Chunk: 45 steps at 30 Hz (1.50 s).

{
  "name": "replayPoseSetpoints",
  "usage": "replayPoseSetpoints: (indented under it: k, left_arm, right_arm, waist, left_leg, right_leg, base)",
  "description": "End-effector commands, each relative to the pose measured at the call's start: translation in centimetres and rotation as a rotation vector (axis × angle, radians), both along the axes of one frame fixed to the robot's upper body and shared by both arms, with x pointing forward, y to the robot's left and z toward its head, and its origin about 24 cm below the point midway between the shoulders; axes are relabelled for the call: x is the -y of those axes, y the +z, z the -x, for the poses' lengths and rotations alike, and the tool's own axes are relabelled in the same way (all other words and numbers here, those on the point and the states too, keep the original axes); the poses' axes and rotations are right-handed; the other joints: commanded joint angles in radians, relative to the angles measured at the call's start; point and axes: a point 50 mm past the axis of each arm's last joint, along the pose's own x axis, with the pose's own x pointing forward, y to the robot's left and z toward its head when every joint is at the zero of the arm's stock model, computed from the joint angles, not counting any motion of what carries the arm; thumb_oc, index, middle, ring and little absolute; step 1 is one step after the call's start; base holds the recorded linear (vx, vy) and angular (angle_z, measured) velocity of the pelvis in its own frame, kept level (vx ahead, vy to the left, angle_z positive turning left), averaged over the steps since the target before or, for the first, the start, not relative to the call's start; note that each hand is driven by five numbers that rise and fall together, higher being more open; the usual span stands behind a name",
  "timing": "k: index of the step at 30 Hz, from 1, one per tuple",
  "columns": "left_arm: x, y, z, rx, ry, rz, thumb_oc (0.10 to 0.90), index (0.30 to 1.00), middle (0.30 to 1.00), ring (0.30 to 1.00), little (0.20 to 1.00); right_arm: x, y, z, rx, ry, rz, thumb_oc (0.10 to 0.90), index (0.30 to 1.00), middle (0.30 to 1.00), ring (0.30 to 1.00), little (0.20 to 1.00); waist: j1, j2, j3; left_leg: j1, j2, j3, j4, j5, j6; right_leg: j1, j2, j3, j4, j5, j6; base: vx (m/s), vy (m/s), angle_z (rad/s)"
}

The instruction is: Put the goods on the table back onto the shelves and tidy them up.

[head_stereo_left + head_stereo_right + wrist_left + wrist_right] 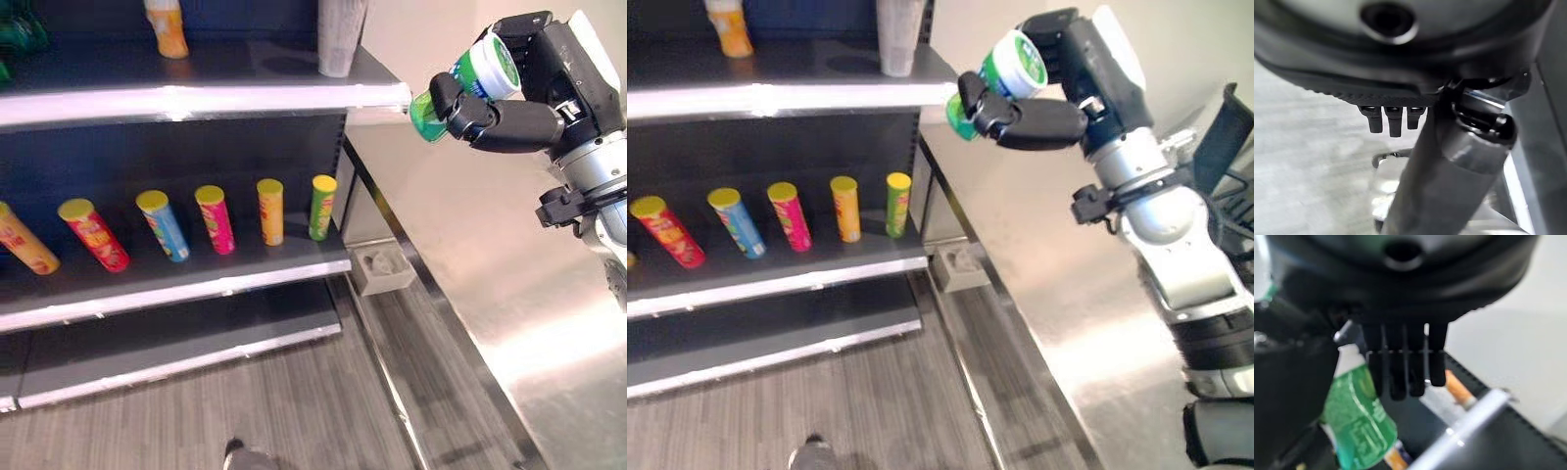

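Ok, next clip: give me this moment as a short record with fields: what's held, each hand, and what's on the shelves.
held item: green cup with white lid
right hand: curled round the cup, raised beside the top shelf's end
left hand: in the left wrist view, fingers relaxed, holding nothing
top shelf: orange bottle, pale container
middle shelf: row of upright snack tubes, yellow caps
placement: cup not yet on a shelf
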Motion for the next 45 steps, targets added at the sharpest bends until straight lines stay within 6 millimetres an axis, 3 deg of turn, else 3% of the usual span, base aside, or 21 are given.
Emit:
replayPoseSetpoints:
  k: [1, 8, 10, 12, 13, 16, 18, 19, 21, 23, 24, 26, 31, 39, 45]
  left_arm:
    - [-0.7, 1.3, -5.1, 0.158, -0.135, -0.041, 0.800, 0.900, 0.900, 0.900, 0.900]
    - [-1.4, 1.6, -5.8, 0.171, -0.154, -0.073, 0.800, 0.900, 0.900, 0.900, 0.900]
    - [-1.5, 1.7, -5.9, 0.165, -0.173, -0.082, 0.800, 0.900, 0.900, 0.900, 0.900]
    - [-1.6, 1.8, -5.9, 0.166, -0.176, -0.087, 0.800, 0.900, 0.900, 0.900, 0.900]
    - [-1.8, 1.9, -6.0, 0.168, -0.178, -0.090, 0.800, 0.900, 0.900, 0.900, 0.900]
    - [-2.0, 2.0, -6.0, 0.170, -0.186, -0.099, 0.800, 0.900, 0.900, 0.900, 0.900]
    - [-2.8, 2.5, -6.4, 0.172, -0.211, -0.126, 0.800, 0.900, 0.900, 0.900, 0.900]
    - [-3.0, 2.6, -6.7, 0.178, -0.216, -0.128, 0.800, 0.900, 0.900, 0.900, 0.900]
    - [-3.3, 2.9, -7.1, 0.193, -0.212, -0.131, 0.800, 0.900, 0.900, 0.900, 0.900]
    - [-4.0, 3.1, -6.9, 0.181, -0.213, -0.155, 0.800, 0.900, 0.900, 0.900, 0.900]
    - [-3.9, 3.1, -6.9, 0.187, -0.200, -0.146, 0.800, 0.900, 0.900, 0.900, 0.900]
    - [-3.4, 2.6, -6.1, 0.177, -0.161, -0.119, 0.800, 0.900, 0.900, 0.900, 0.900]
    - [-2.4, 1.8, -4.9, 0.144, -0.140, -0.090, 0.800, 0.900, 0.900, 0.900, 0.900]
    - [-2.0, 1.6, -4.6, 0.132, -0.148, -0.082, 0.800, 0.900, 0.900, 0.900, 0.900]
    - [-2.4, 1.8, -5.0, 0.143, -0.155, -0.096, 0.800, 0.900, 0.900, 0.900, 0.900]
  right_arm:
    - [0.8, 5.8, 2.7, 0.263, 0.064, -0.117, 0.400, 0.300, 0.300, 0.300, 0.300]
    - [-0.1, 7.4, 3.0, 0.317, 0.133, -0.153, 0.400, 0.300, 0.300, 0.300, 0.300]
    - [-0.5, 8.2, 3.0, 0.343, 0.153, -0.171, 0.400, 0.300, 0.300, 0.300, 0.300]
    - [-0.7, 8.5, 3.1, 0.360, 0.163, -0.173, 0.400, 0.300, 0.300, 0.300, 0.300]
    - [-1.0, 8.9, 3.4, 0.375, 0.165, -0.158, 0.400, 0.300, 0.300, 0.300, 0.300]
    - [-1.4, 9.3, 3.5, 0.379, 0.181, -0.145, 0.400, 0.300, 0.300, 0.300, 0.300]
    - [-1.6, 9.6, 3.2, 0.354, 0.178, -0.115, 0.400, 0.300, 0.300, 0.300, 0.300]
    - [-1.6, 9.8, 2.9, 0.341, 0.173, -0.107, 0.400, 0.300, 0.300, 0.300, 0.300]
    - [-1.7, 10.3, 2.4, 0.317, 0.143, -0.074, 0.400, 0.300, 0.300, 0.300, 0.300]
    - [-1.0, 10.8, 1.8, 0.306, 0.054, -0.027, 0.400, 0.300, 0.300, 0.300, 0.300]
    - [-2.0, 10.9, 1.8, 0.298, 0.081, 0.010, 0.400, 0.300, 0.300, 0.300, 0.300]
    - [-1.9, 10.4, 1.1, 0.264, 0.082, -0.009, 0.400, 0.300, 0.300, 0.300, 0.300]
    - [-2.0, 10.4, 0.1, 0.218, 0.081, -0.001, 0.400, 0.300, 0.300, 0.300, 0.300]
    - [-1.5, 9.0, -2.8, 0.066, 0.041, -0.011, 0.400, 0.300, 0.300, 0.300, 0.300]
    - [-1.4, 9.1, -3.3, 0.030, -0.016, 0.077, 0.400, 0.300, 0.300, 0.300, 0.300]
  waist:
    - [0.028, 0.022, -0.079]
    - [0.045, 0.014, -0.101]
    - [0.052, 0.009, -0.105]
    - [0.053, 0.009, -0.102]
    - [0.051, 0.007, -0.091]
    - [0.044, 0.011, -0.072]
    - [0.033, 0.004, -0.056]
    - [0.031, 0.004, -0.051]
    - [0.022, -0.001, -0.044]
    - [0.025, -0.024, -0.038]
    - [0.021, -0.033, -0.044]
    - [0.027, -0.045, -0.083]
    - [0.041, -0.056, -0.092]
    - [0.061, -0.071, -0.087]
    - [0.069, -0.087, -0.074]
  left_leg:
    - [0.058, 0.071, -0.007, -0.039, -0.026, -0.060]
    - [0.065, -0.010, -0.031, -0.087, -0.053, -0.019]
    - [0.062, -0.052, -0.047, -0.091, -0.073, 0.004]
    - [0.069, -0.075, -0.053, -0.093, -0.089, 0.022]
    - [0.080, -0.100, -0.069, -0.094, -0.101, 0.043]
    - [0.090, -0.116, -0.082, -0.094, -0.107, 0.060]
    - [0.086, -0.118, -0.110, -0.094, -0.112, 0.059]
    - [0.072, -0.116, -0.109, -0.094, -0.091, 0.060]
    - [0.067, -0.107, -0.140, -0.094, -0.083, 0.045]
    - [0.059, -0.107, -0.167, -0.089, -0.077, 0.037]
    - [0.057, -0.108, -0.179, -0.092, -0.076, 0.035]
    - [0.060, -0.099, -0.190, -0.094, -0.077, 0.024]
    - [0.060, -0.071, -0.215, -0.094, -0.067, 0.004]
    - [0.056, -0.061, -0.234, -0.094, -0.062, -0.003]
    - [0.036, -0.068, -0.252, -0.094, -0.058, -0.002]
  right_leg:
    - [-0.056, -0.007, -0.006, 0.046, -0.061, 0.042]
    - [-0.068, -0.099, -0.022, 0.102, -0.019, 0.090]
    - [-0.074, -0.145, -0.028, 0.146, -0.002, 0.114]
    - [-0.090, -0.183, -0.018, 0.212, 0.011, 0.126]
    - [-0.108, -0.225, 0.004, 0.301, 0.056, 0.140]
    - [-0.149, -0.270, 0.047, 0.411, 0.099, 0.149]
    - [-0.203, -0.234, 0.163, 0.425, 0.059, 0.140]
    - [-0.221, -0.202, 0.184, 0.380, 0.040, 0.114]
    - [-0.234, -0.119, 0.263, 0.234, -0.002, 0.102]
    - [-0.202, -0.069, 0.329, 0.123, -0.017, 0.110]
    - [-0.189, -0.055, 0.337, 0.089, -0.005, 0.105]
    - [-0.144, -0.032, 0.317, 0.020, 0.013, 0.106]
    - [-0.116, -0.004, 0.295, -0.015, 0.002, 0.095]
    - [-0.103, 0.004, 0.257, -0.015, -0.007, 0.088]
    - [-0.102, -0.006, 0.222, -0.009, -0.001, 0.092]
  base:
    - [0.04, 0.227, 0.25]
    - [0.01, 0.189, 0.24]
    - [0.03, 0.231, 0.09]
    - [0.05, 0.221, 0.14]
    - [0.05, 0.198, 0.27]
    - [0.03, 0.148, 0.34]
    - [-0.04, 0.003, 0.30]
    - [-0.06, -0.082, 0.26]
    - [0.00, -0.146, 0.39]
    - [0.02, -0.147, 0.57]
    - [0.03, -0.143, 0.73]
    - [0.18, -0.160, 0.61]
    - [0.08, -0.094, 0.17]
    - [0.03, -0.038, 0.14]
    - [0.02, 0.005, 0.11]
